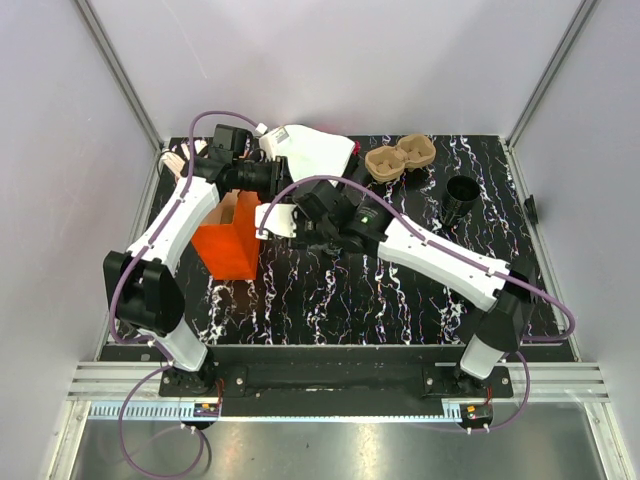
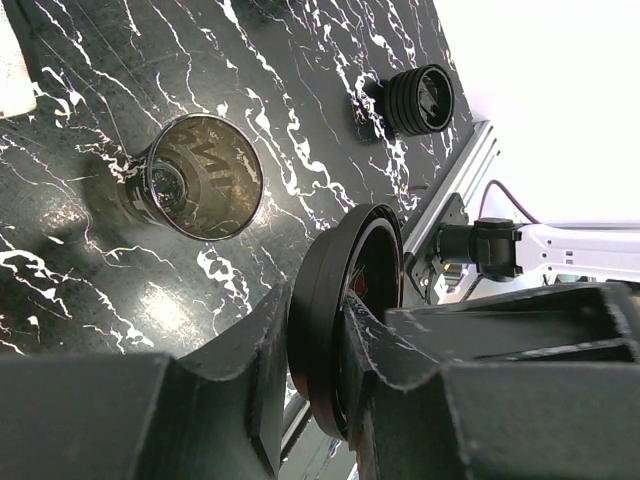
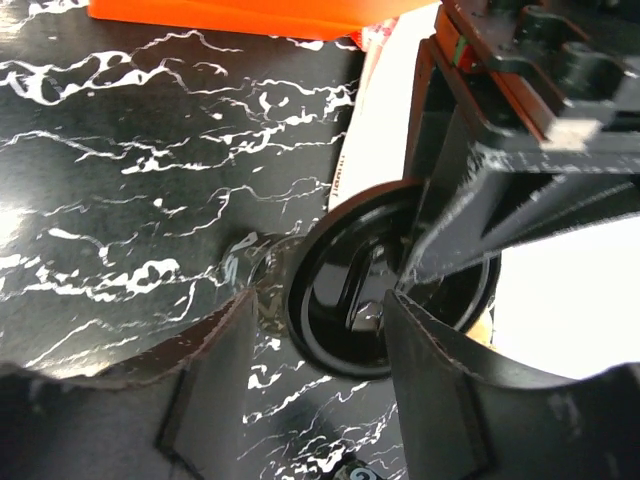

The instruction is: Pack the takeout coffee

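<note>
Two grippers, one lid [image 2: 352,250]. My left gripper [image 2: 320,335] pinches its rim, and my right gripper [image 3: 325,340] gapes wide around it. Cup [image 1: 462,195] stands mid-right.

free: near table [image 1: 340,297] | blocked: orange bag [image 1: 228,238] left, black cup [image 1: 461,196] right

Bag [image 1: 228,240] left; tray [image 1: 398,158] at back; cup [image 1: 462,193] right of tray.
</note>
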Controlling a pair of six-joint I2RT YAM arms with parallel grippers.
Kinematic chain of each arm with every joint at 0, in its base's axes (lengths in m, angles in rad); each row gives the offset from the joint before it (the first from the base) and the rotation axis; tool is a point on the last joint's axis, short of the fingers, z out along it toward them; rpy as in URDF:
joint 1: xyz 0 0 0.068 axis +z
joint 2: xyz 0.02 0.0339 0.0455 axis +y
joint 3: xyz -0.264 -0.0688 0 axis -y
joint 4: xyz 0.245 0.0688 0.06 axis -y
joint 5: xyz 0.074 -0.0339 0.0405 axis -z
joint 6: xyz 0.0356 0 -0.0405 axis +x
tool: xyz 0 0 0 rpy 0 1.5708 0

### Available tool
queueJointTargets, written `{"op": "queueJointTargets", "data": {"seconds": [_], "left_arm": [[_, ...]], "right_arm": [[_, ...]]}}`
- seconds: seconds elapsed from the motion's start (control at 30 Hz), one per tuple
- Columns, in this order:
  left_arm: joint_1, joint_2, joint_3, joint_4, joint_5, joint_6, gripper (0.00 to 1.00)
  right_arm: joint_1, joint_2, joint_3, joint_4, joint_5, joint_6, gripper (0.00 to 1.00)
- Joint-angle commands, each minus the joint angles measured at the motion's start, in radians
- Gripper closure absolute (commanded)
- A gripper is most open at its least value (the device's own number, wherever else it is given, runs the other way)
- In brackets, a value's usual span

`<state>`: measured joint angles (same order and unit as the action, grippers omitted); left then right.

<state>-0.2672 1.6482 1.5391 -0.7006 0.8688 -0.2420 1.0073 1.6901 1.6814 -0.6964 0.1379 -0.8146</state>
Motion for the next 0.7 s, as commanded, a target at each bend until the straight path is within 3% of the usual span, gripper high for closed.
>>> {"op": "queueJointTargets", "data": {"seconds": [0.0,0.2,0.37,0.5,0.6,0.67], "left_arm": [[-0.001,-0.053,0.023,0.047,0.044,-0.019,0.72],[-0.003,-0.059,0.018,0.056,0.055,-0.025,0.72],[-0.003,-0.064,0.012,0.059,0.059,-0.023,0.72],[-0.003,-0.067,0.010,0.061,0.059,-0.023,0.71],[-0.003,-0.070,0.010,0.061,0.059,-0.020,0.66],[-0.003,-0.068,0.018,0.061,0.058,-0.017,0.52]], "right_arm": [[0.010,0.022,-0.020,0.109,0.057,0.000,0.42],[0.011,0.033,-0.051,0.170,0.101,-0.003,0.51],[0.013,0.025,-0.048,0.184,0.117,0.012,0.75],[0.016,0.013,-0.043,0.183,0.124,0.020,0.85],[0.017,-0.001,-0.031,0.160,0.118,0.038,0.85],[0.017,-0.010,-0.008,0.123,0.097,0.055,0.85]]}}
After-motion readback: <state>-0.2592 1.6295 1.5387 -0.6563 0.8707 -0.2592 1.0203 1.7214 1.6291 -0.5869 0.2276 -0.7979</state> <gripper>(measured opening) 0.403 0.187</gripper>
